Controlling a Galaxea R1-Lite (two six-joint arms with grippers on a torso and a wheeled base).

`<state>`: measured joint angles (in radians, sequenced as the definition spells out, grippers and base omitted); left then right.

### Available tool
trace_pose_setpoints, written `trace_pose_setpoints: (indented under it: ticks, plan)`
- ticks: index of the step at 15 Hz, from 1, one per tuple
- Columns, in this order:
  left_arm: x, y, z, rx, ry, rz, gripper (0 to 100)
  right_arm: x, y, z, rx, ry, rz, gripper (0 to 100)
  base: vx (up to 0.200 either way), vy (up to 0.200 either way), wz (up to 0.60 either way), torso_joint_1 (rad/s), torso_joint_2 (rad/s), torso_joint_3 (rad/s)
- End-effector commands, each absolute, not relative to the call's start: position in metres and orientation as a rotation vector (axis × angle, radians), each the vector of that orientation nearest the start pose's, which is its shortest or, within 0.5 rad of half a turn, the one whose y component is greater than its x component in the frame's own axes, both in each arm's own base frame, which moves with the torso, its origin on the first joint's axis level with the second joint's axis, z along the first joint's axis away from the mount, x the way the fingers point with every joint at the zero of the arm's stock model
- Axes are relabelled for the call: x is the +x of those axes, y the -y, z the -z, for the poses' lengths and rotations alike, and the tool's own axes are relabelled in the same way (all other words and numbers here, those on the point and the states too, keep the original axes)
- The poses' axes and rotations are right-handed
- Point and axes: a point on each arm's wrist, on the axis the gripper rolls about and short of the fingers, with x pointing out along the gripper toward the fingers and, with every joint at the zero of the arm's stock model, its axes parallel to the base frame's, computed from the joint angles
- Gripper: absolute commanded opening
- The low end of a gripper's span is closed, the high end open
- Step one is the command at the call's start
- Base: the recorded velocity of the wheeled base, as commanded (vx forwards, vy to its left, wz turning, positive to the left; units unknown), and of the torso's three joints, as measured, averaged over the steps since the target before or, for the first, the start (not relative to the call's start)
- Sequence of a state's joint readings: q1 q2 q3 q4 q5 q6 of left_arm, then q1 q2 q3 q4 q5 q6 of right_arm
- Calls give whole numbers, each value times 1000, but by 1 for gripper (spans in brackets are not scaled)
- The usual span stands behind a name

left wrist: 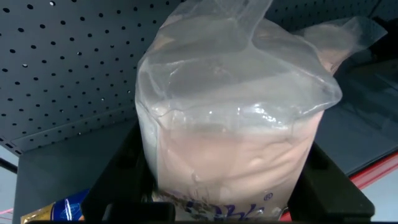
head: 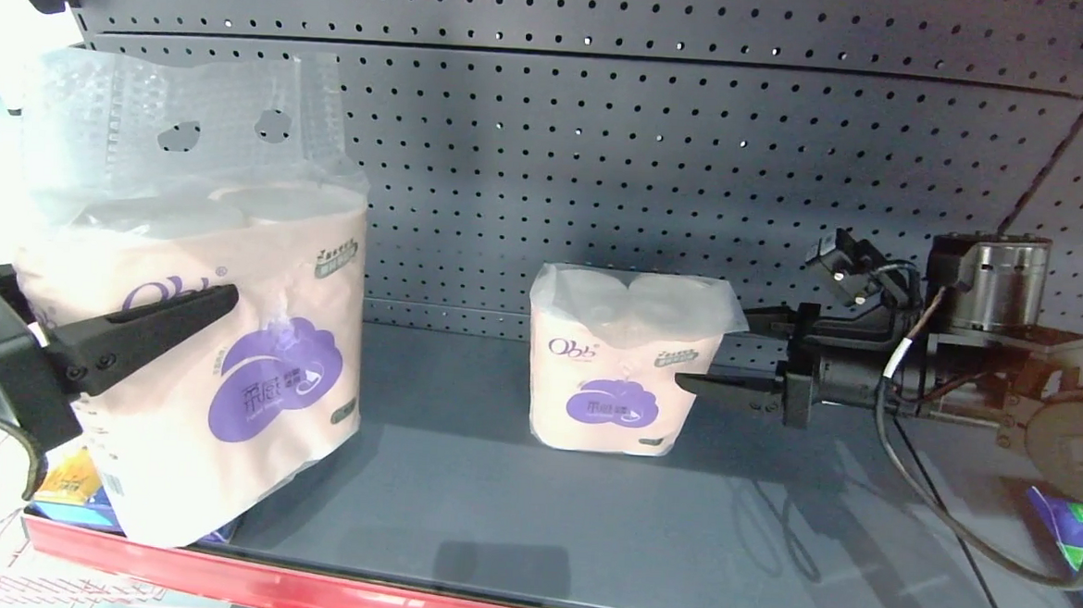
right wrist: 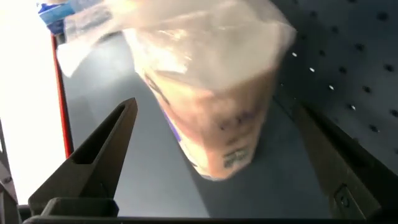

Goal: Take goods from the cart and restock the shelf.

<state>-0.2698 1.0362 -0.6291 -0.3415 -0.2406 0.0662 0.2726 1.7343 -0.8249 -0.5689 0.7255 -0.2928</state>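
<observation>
Tissue pack (head: 222,389) in left gripper (left wrist: 224,162) at shelf (head: 512,516) edge

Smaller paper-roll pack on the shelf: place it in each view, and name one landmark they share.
Head view: smaller pack stands on the shelf, right of picture centre.
Left wrist view: cannot tell; a pinkish shape behind the held larger pack may be it.
Right wrist view: the pack at picture centre.
Shared landmark: perforated back panel.

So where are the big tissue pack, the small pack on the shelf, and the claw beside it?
large tissue pack (head: 283,374): head view, its purple front print.
small tissue pack (head: 606,405): head view, its purple front print.
right gripper (head: 712,346): head view, midway between its fingertips.
</observation>
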Motion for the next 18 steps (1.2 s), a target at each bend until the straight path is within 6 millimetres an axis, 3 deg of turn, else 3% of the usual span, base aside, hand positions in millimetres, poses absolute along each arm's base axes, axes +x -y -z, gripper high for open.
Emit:
trace_pose_setpoints:
  ticks: [1,4,8,11,12,16,18]
  plan:
    - [134,43,-252,65,-51,513,0,303,-104,-167,-203,-196,-1050,100,0,0,0,0,0,0]
    - [133,42,-252,65,-50,513,0,317,-112,-170,-211,-161,-1081,100,0,0,0,0,0,0]
    - [134,43,-251,66,-56,513,0,317,-130,-170,-215,-151,-1131,100,0,0,0,0,0,0]
    - [134,43,-250,66,-58,513,0,319,-133,-165,-215,-165,-1137,100,0,0,0,0,0,0]
    - [133,42,-249,66,-59,513,0,320,-133,-165,-214,-166,-1138,0,0,0,0,0,0,0]
    - [132,42,-249,66,-58,513,0,314,-134,-165,-213,-169,-1146,0,0,0,0,0,0,0]
    - [132,42,-250,66,-56,513,0,301,-136,-169,-211,-171,-1161,0,0,0,0,0,0,0]
